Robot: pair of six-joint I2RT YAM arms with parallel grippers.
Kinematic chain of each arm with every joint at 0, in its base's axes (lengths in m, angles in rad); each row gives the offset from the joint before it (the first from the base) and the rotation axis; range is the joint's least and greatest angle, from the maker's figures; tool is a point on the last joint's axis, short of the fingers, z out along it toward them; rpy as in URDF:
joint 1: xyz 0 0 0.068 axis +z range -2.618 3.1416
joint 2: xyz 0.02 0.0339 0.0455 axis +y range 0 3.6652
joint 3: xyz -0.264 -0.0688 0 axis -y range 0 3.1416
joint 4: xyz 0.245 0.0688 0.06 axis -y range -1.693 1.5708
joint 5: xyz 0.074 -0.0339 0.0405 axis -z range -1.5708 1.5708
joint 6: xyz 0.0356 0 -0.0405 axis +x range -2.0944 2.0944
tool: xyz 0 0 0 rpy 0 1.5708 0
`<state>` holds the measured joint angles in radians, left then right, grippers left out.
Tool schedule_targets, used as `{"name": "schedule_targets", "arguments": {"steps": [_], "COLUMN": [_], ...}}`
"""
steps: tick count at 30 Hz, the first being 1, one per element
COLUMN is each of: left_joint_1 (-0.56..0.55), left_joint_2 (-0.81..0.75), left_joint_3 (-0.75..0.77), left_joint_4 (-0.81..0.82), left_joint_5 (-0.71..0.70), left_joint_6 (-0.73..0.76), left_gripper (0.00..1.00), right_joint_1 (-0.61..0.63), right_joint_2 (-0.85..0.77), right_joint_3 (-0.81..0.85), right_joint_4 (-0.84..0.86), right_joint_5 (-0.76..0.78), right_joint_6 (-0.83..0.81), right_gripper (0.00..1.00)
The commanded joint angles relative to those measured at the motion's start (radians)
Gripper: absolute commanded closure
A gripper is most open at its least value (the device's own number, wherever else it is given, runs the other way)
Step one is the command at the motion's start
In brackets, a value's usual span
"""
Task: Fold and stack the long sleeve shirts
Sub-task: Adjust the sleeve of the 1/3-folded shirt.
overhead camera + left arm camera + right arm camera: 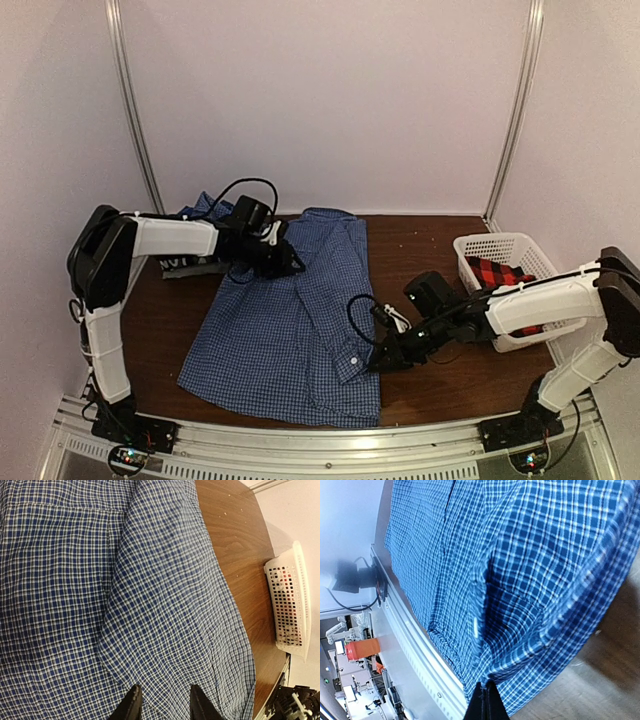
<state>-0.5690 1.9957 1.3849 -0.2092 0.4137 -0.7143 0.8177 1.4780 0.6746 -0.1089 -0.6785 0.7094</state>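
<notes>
Top external view: nearest the arm bases, a metal rail runs along the table's front edge. Just behind it the blue-and-white shirt lies spread on the wooden table, with its right side folded in over the body.

The right gripper sits low at the shirt's near right edge, beside the cuff. Its fingers are pressed together, seemingly on the cuff. Farther back, the left gripper rests at the far left of the shirt with its fingers partly apart over the cloth. Whether it holds a fold, I cannot tell.

The pinch on the right looks thin. If only a single layer or the bare cuff is caught, the cloth could slip free on a lift, or the fold could drag open. A pull from one side alone would likely skew the shirt.

Behind the left arm a darker blue plaid shirt lies bunched by the back wall. At far right, the red-and-black plaid shirt sits inside the white basket.

The table is dark brown woodgrain. Plain pale walls close in the back and sides.
</notes>
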Motion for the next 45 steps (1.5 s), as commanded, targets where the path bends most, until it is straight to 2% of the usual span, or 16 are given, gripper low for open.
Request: {"name": "schedule_targets", "arguments": {"steps": [1, 11, 18, 31, 35, 41, 45], "left_joint_1": [0.009, 0.009, 0.008, -0.015, -0.018, -0.019, -0.009], "left_joint_2": [0.024, 0.062, 0.081, 0.13, 0.136, 0.123, 0.114], "left_joint_3": [0.05, 0.037, 0.001, -0.017, -0.011, -0.001, 0.017], "left_joint_4": [-0.023, -0.015, 0.004, 0.065, 0.082, 0.079, 0.058], "left_joint_5": [0.031, 0.042, 0.038, 0.03, 0.019, 0.005, -0.004], "left_joint_6": [0.04, 0.027, 0.001, -0.093, -0.108, -0.109, -0.106], "left_gripper": [0.66, 0.66, 0.64, 0.62, 0.69, 0.92, 1.0], "right_joint_1": [0.079, 0.104, 0.1, 0.091, 0.089, 0.087, 0.087], "right_joint_2": [-0.049, -0.031, -0.016, 0.013, 0.011, 0.006, 0.004], "right_joint_3": [0.019, 0.028, 0.036, 0.068, 0.072, 0.076, 0.084], "right_joint_4": [0.012, 0.066, -0.008, -0.049, -0.052, -0.065, -0.081], "right_joint_5": [0.018, 0.011, 0.106, 0.128, 0.128, 0.13, 0.129], "right_joint_6": [0.099, 0.123, 0.047, -0.021, -0.025, -0.027, -0.033], "right_gripper": [1.0, 1.0, 0.98, 0.99, 0.99, 1.0, 1.0]}}
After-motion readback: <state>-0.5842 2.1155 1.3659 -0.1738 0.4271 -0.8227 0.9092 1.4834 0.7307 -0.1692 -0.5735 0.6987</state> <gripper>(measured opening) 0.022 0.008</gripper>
